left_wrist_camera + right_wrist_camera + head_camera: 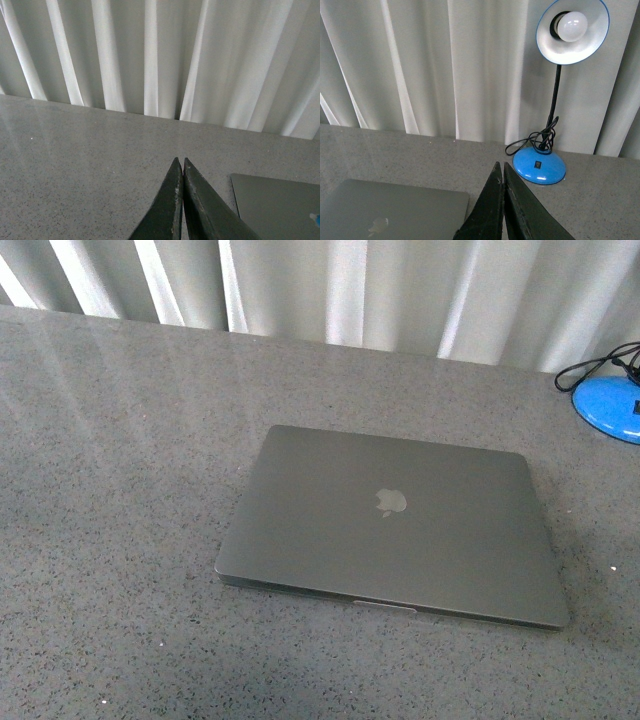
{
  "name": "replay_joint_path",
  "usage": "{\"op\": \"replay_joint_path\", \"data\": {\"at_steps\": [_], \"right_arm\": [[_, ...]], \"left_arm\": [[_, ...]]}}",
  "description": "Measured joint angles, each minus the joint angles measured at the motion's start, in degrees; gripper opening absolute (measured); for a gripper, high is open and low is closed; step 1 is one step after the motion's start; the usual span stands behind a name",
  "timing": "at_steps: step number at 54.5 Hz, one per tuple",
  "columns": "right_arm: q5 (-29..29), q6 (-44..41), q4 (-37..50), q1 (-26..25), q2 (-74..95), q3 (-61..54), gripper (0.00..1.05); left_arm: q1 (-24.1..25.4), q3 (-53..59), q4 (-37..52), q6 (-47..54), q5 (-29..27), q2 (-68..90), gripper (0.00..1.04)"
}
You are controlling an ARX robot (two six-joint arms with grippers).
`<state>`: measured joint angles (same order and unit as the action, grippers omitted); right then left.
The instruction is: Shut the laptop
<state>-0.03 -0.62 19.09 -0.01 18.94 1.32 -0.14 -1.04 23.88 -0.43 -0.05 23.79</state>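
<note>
On the table (120, 540), the laptop (390, 525) lies shut; lamp (612, 408) cut off.

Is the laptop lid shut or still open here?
Shut. The laptop lies flat on the table, lid down with its logo facing up; no screen or keys show.

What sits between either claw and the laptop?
Nothing visible. The laptop lies shut on bare table; the lamp stands off to its right, clear of the left claw and right claw.
</note>
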Motion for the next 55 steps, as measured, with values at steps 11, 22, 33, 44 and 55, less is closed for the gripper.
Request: {"op": "replay_joint_path", "data": {"at_steps": [11,22,33,44,55], "right_arm": [[0.0,0.0,-4.0,0.0,-4.0,0.0,0.01],[0.0,0.0,-7.9,0.0,-8.0,0.0,0.01],[0.0,0.1,-18.5,0.0,-16.7,0.0,0.01],[0.0,0.1,-19.0,0.0,-18.7,0.0,0.01],[0.0,0.1,-19.0,0.0,-18.7,0.0,0.15]], "left_arm": [[0.0,0.0,-4.8,0.0,0.0,-4.9,0.04],[0.0,0.0,-9.8,0.0,0.0,-9.9,0.04],[0.0,0.0,-12.6,0.0,0.0,-12.8,0.04],[0.0,0.0,-22.6,0.0,0.0,-20.9,0.04],[0.0,0.0,-23.8,0.0,0.0,-23.5,0.24]]}}
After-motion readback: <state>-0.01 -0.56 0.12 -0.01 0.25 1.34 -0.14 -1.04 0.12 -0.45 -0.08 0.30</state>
